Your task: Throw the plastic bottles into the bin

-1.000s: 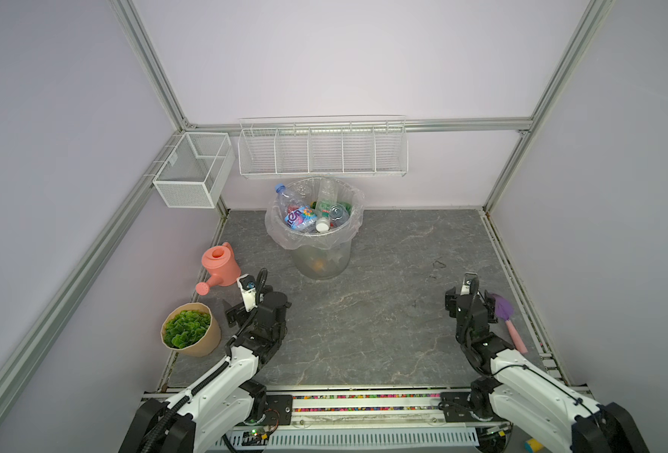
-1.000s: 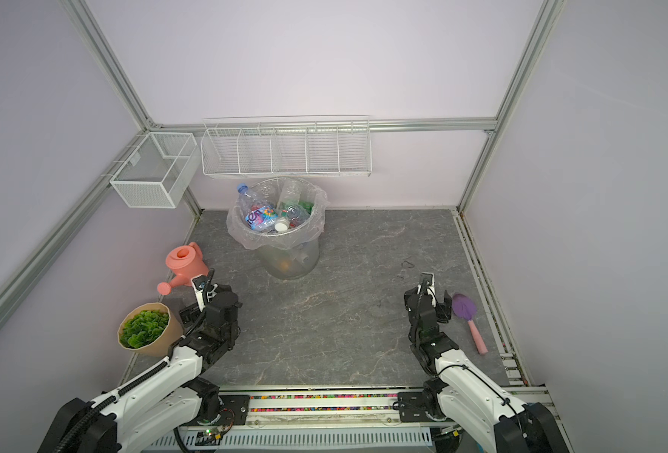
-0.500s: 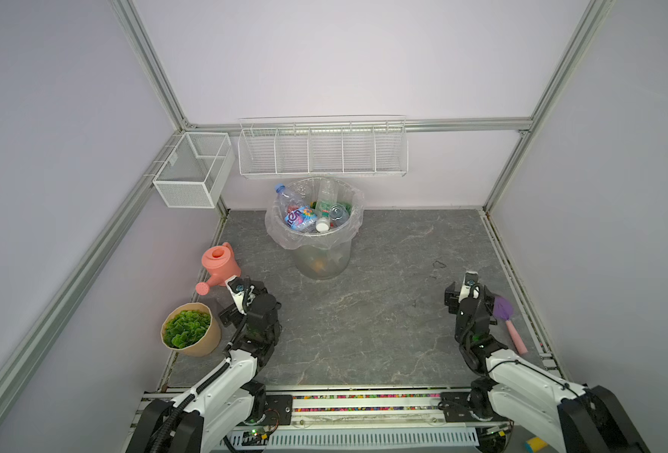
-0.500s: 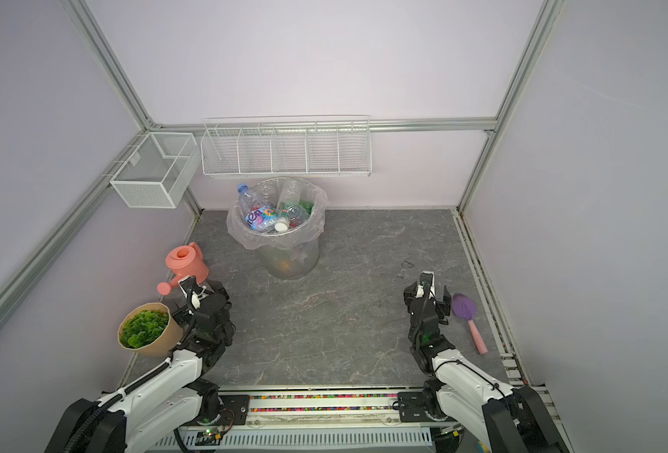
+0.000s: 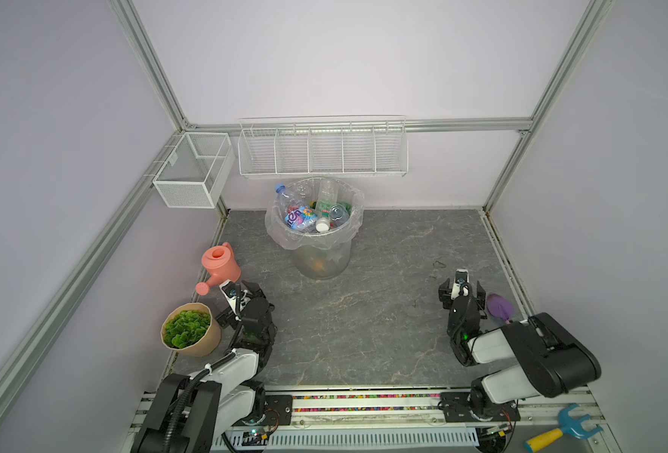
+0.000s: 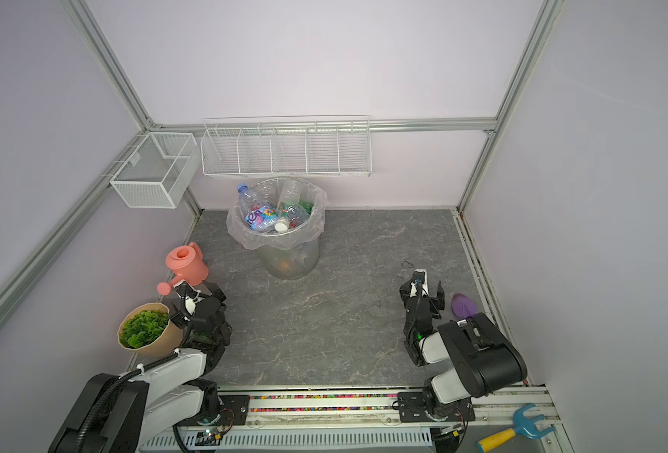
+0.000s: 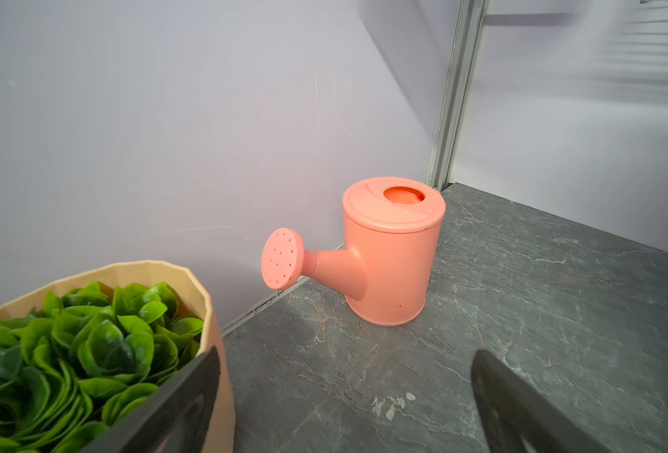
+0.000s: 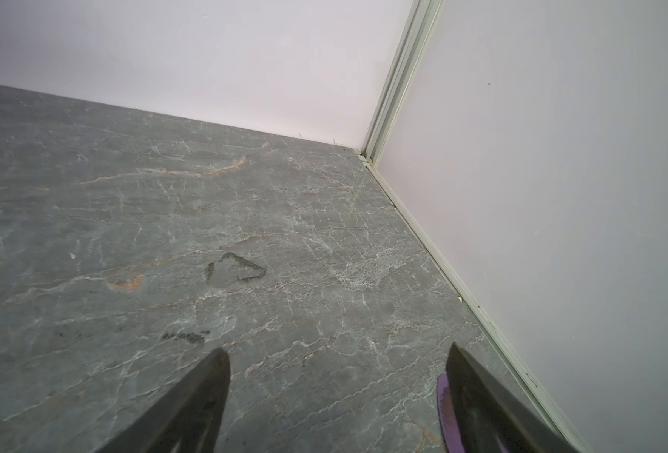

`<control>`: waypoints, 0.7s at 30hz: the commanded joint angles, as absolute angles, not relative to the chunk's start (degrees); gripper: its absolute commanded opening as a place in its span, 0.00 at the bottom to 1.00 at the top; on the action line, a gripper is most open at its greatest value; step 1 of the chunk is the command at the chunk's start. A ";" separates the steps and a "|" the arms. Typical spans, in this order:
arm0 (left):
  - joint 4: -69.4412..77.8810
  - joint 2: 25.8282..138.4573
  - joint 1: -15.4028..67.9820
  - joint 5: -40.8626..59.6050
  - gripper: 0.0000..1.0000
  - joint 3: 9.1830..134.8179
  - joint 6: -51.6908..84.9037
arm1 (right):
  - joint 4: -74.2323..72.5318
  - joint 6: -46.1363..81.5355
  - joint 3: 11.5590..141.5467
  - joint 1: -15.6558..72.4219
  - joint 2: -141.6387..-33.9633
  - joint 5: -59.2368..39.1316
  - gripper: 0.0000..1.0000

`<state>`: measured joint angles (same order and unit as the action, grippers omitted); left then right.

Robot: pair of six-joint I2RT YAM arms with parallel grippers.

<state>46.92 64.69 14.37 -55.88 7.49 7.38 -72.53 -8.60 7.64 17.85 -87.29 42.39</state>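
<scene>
The bin (image 5: 320,255) (image 6: 290,259), round, translucent grey and bag-lined, stands at the back centre in both top views. The plastic bottles (image 5: 301,218) (image 6: 262,218) lie piled inside it, clear ones with blue, green and white caps. No bottle shows on the floor. My left gripper (image 5: 239,301) (image 6: 195,302) (image 7: 346,355) is open and empty, low at the front left, facing the pink watering can. At the front right my right gripper (image 5: 461,291) (image 6: 421,292) (image 8: 337,350) hovers open over bare floor, holding nothing.
A pink watering can (image 5: 220,263) (image 7: 391,255) and a beige plant pot (image 5: 191,333) (image 7: 89,353) stand by the left wall. A purple scoop (image 5: 499,308) (image 8: 444,408) lies beside the right gripper. White wire baskets (image 5: 322,151) hang on the back wall. A blue rake (image 5: 559,429) lies outside the front rail.
The left gripper has swung a little to the left, toward the watering can. The right arm has folded back, its gripper staying near the purple scoop. Both grippers stay open.
</scene>
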 commanded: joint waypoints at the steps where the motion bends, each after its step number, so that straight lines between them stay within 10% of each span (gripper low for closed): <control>1: 55.55 68.38 13.58 -53.71 0.99 7.77 6.80 | -82.22 -11.09 9.65 17.38 -89.99 43.13 0.89; 21: 79.44 87.93 12.45 -41.03 0.99 8.38 -0.64 | -73.76 -6.62 10.72 9.44 -87.79 25.69 0.89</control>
<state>73.73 86.76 12.75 -44.64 8.62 1.80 -75.42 -8.36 9.67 11.66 -89.14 31.40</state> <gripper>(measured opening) 0.991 0.893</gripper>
